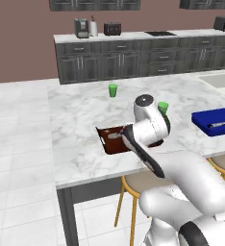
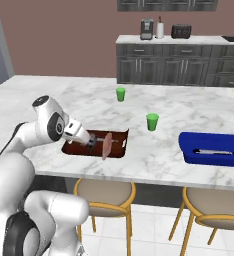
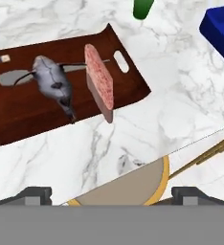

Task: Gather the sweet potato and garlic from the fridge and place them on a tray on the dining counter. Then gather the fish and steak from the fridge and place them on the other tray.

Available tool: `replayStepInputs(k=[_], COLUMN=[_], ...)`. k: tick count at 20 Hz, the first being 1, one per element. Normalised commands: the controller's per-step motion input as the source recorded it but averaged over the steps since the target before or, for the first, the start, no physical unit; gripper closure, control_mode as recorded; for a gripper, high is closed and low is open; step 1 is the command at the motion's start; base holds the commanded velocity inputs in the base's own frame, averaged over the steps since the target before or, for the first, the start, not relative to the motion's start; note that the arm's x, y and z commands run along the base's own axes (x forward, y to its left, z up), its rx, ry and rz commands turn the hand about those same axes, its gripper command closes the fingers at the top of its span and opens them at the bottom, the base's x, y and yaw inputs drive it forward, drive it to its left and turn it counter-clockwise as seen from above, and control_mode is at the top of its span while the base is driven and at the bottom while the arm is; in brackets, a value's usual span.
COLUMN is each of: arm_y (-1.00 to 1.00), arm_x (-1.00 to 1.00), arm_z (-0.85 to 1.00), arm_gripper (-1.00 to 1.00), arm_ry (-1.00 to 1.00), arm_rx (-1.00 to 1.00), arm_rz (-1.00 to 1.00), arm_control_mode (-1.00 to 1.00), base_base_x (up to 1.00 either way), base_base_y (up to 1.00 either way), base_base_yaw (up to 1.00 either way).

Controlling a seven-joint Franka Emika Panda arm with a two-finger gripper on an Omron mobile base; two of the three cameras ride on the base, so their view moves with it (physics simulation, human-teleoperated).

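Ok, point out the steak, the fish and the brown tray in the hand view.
steak [image 3: 100,80]: hand view, middle of its pink upper face.
fish [image 3: 52,82]: hand view, middle of its grey body.
brown tray [image 3: 18,117]: hand view, bare floor near its front edge.

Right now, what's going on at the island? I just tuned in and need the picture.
The arm's gripper is open and holds nothing, hovering near the edge of the dining counter. On the dark brown tray lie the fish and the steak, which stands on its edge and partly overhangs the tray's rim. The blue tray sits further right on the same counter with something slim in it; I can't tell what. Two green cups stand behind the trays.
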Motion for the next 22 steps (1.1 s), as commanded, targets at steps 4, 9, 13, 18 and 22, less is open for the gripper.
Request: replayStepInputs(k=[4,9,13,18,22], arm_y=[0.25,0.10,0.00,0.17,0.32], arm_x=[-0.54,0.00,-0.55,-0.68,-0.78], arm_z=[0.03,-0.06,-0.02,0.01,-0.01], arm_gripper=[-1.00,-1.00,-1.00,-1.00,-1.00], arm_ry=[-0.13,0.01,-0.19,-0.14,-0.09], arm_rx=[-0.05,-0.03,0.00,0.00,-0.03], arm_rz=[0.03,0.02,0.04,0.05,0.08], arm_control_mode=[-1.00,-1.00,-1.00,-1.00,-1.00], base_base_x=[0.00,0.00,0.00,0.00,0.00], base_base_y=[0.00,0.00,0.00,0.00,0.00], base_base_yaw=[0.00,0.00,0.00,0.00,0.00])
